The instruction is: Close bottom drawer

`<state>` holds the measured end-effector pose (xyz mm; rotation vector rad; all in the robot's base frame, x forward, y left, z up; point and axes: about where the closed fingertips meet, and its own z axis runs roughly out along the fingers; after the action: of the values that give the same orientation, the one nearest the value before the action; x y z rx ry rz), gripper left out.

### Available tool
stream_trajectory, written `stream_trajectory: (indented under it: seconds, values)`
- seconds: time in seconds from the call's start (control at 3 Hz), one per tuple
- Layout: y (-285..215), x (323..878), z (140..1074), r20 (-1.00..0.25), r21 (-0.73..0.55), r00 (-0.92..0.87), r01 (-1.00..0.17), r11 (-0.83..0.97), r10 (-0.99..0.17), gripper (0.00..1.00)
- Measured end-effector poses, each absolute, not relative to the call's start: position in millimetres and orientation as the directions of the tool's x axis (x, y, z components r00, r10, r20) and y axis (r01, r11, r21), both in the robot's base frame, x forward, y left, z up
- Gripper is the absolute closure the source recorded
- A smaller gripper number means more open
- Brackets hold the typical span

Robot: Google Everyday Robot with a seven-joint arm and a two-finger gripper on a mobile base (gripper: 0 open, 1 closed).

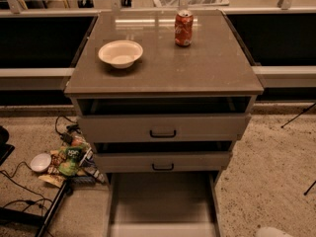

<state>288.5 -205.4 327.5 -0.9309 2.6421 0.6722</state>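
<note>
The bottom drawer stands pulled far out, its plain tray bare and its front at the lower edge of view, so it needs a straight push back in. The gripper is out of sight; only a pale rounded part of the robot shows, low and just right of the drawer, and the gripper is shut, but I cannot tell whether it holds anything. Beyond it, the middle drawer and top drawer sit slightly ajar. Farther off, a bowl and a can rest on top.

Bottom drawer pulled out low, floor open on its right, snack litter left, gripper out of view
</note>
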Motion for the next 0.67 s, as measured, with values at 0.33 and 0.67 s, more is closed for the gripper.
stream_trajectory:
  seconds: [0.33,0.67]
  values:
    - [-194.3,276.3,309.4,-0.374,0.381,-0.776,-0.628,0.678,-0.508,1.00]
    - [-194.3,276.3,309.4,-0.374,0.381,-0.776,-0.628,0.678,-0.508,1.00]
